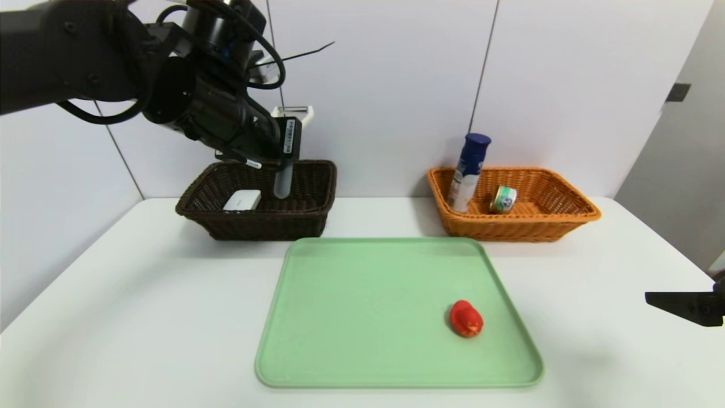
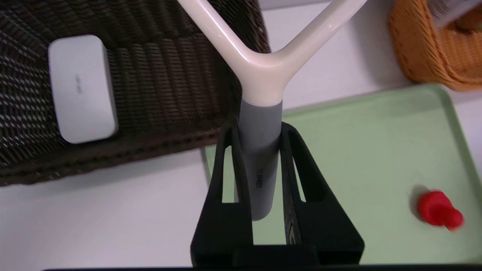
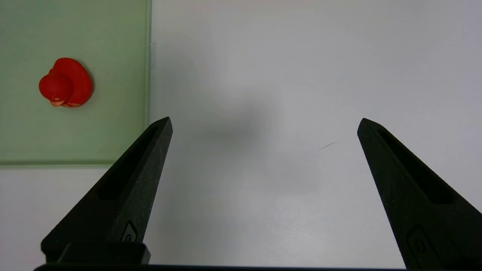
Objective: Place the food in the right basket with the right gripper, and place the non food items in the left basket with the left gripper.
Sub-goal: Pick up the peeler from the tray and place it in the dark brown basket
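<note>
My left gripper [image 1: 286, 152] [image 2: 260, 126] is shut on the grey handle of the white Y-shaped peeler [image 1: 282, 182] [image 2: 263, 71], which hangs over the right half of the dark brown left basket [image 1: 306, 214] [image 2: 124, 150]. A flat white case [image 1: 242, 200] [image 2: 81, 88] lies inside that basket. The orange-tan right basket [image 1: 544, 228] [image 2: 425, 56] holds the dark-blue bottle [image 1: 469, 170], leaning upright, and the tin can [image 1: 503, 199] on its side. A small red lumpy object [image 1: 466, 318] [image 2: 438, 209] [image 3: 66, 82] sits on the tray. My right gripper [image 1: 685, 306] [image 3: 263, 124] stands open and empty over the table, right of the tray.
A pale green tray [image 1: 368, 317] [image 3: 75, 143] lies on the white table in front of both baskets, with the red object near its front right corner. A white wall stands close behind the baskets. The left arm reaches in from the upper left.
</note>
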Action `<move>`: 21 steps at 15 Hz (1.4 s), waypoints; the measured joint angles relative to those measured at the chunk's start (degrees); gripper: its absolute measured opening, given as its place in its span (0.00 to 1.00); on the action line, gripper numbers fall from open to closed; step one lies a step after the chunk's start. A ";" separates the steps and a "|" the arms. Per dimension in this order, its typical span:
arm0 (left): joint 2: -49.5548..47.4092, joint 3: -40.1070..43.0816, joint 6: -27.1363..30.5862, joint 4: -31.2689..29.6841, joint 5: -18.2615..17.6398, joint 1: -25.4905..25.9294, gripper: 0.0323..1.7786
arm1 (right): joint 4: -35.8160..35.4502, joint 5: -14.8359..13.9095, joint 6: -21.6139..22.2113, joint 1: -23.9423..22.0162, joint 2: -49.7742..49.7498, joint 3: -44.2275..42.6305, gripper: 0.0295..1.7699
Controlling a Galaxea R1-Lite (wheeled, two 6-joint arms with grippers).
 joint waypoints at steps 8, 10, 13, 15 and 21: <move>10.78 0.02 1.79 -10.23 -0.04 8.81 0.13 | -0.01 0.04 -1.45 0.00 -0.44 -0.60 0.96; 13.07 0.02 2.40 -11.91 -0.11 9.97 0.13 | -0.15 0.06 -1.46 0.00 -0.59 -0.60 0.96; 15.54 0.00 3.34 -13.86 -0.12 11.46 0.13 | -0.15 0.17 -1.46 0.00 -0.72 -0.55 0.96; 16.65 0.00 3.23 -13.95 -0.15 11.70 0.13 | -0.23 0.17 -1.43 0.00 -0.66 -0.55 0.96; 19.54 0.00 2.74 -13.73 -0.15 11.85 0.13 | -0.44 0.11 -1.40 0.00 -0.17 -0.62 0.96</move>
